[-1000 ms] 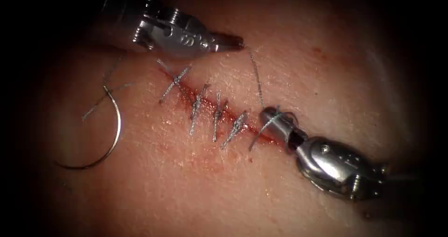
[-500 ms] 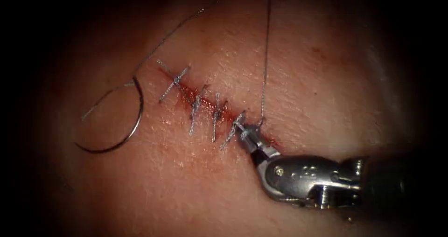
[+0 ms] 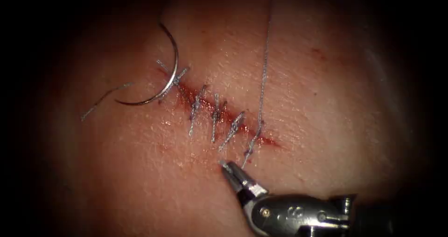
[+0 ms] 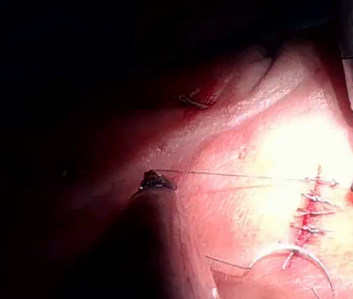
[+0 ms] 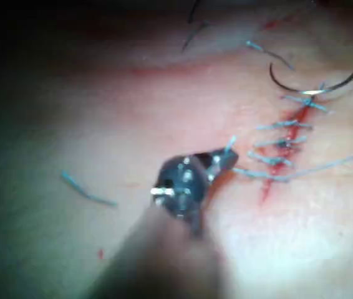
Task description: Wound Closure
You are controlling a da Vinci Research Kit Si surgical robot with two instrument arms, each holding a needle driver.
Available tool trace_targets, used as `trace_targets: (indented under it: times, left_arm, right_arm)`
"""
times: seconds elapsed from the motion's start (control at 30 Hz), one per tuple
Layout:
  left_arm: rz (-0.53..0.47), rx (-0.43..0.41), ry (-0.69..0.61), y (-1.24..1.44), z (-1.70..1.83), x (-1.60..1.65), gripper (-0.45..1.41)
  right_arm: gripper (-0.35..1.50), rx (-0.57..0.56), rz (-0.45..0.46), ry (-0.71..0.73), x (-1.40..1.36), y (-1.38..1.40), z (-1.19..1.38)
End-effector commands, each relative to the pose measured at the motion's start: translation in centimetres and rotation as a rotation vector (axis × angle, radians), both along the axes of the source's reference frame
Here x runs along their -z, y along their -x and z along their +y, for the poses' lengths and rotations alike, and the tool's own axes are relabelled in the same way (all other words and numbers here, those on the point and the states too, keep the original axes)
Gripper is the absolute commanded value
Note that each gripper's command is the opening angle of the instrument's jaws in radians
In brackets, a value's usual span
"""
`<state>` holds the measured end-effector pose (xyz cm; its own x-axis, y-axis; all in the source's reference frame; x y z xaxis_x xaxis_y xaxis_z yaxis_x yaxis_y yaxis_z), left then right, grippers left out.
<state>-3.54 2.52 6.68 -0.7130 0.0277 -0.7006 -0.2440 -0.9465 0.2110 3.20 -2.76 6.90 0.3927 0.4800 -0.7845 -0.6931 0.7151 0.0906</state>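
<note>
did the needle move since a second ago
Yes. The needle has slid up and right across the tissue, now lying over the leftmost stitch of the cut, held by neither claw.

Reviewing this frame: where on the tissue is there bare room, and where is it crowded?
Bare tissue lies right of the taut thread, and left of the right tool below the cut. Crowded: the stitched cut, with the needle lying free over its upper-left end. The left tool holds the thread.

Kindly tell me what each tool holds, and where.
Left tool: taut grey thread, away from the cut. Right tool: cannot be told. Curved steel needle lies free on the tissue.
</note>
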Motion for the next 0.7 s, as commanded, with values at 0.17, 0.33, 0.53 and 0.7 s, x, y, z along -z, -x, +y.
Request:
trace_targets:
  times: [0.17, 0.33, 0.53, 0.7]
  left_arm:
    - [0.008, 0.012, 0.004, 0.17, 0.1, -0.09, -0.45]
    - [0.017, 0.021, 0.007, 0.21, 0.23, -0.15, -0.45]
    - [0.027, 0.047, 0.015, 0.32, 0.4, -0.25, -0.45]
    - [0.038, 0.053, 0.023, 0.38, 0.45, -0.32, -0.45]
  right_arm:
    - [-0.35, 0.015, 0.015, 0.001, 0.06, -0.08, -0.16]
    - [-0.35, 0.019, 0.019, 0.0, 0.08, -0.06, -0.17]
    - [-0.35, 0.04, 0.015, 0.003, 0.07, -0.02, -0.21]
    - [-0.35, 0.081, 0.016, -0.012, 0.02, -0.04, -0.35]
